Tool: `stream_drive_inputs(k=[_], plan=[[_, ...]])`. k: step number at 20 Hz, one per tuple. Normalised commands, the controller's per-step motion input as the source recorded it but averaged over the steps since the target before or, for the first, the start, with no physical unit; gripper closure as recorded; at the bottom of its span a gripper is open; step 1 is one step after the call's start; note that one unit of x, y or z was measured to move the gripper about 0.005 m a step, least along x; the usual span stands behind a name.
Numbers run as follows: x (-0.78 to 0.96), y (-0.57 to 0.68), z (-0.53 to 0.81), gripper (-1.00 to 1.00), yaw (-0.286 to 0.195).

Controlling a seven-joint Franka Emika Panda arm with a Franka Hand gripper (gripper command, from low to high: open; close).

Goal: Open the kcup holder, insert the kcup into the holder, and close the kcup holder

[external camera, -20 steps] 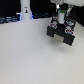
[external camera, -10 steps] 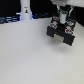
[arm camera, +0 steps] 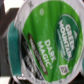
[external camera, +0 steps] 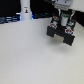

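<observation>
The kcup holder (external camera: 61,32) is a black boxy unit at the back of the exterior view's right, with a pale patch on its front and red-white parts showing at its top. My gripper (external camera: 59,16) hangs directly over it, reaching down into its top. In the wrist view the kcup (arm camera: 47,37) fills the picture: a white cup with a green "Dark Magic" lid, tilted and very close to the camera, apparently held in the gripper. The fingers themselves show at the cup's sides. A teal and dark part (arm camera: 10,49) shows beside the cup.
A tall white bottle-shaped thing with a dark mark (external camera: 25,9) stands at the back of the exterior view's left. The white tabletop (external camera: 30,55) spreads in front of the holder. Dark clutter lines the back edge.
</observation>
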Motion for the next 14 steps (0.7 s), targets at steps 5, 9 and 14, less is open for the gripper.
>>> stream_drive_inputs(k=[5, 9, 14], plan=[[-0.14, 0.0, 0.0, 1.0, 0.019], [-0.15, 0.0, 0.0, 1.0, 0.027], [-0.13, -0.05, -0.06, 1.0, 0.011]])
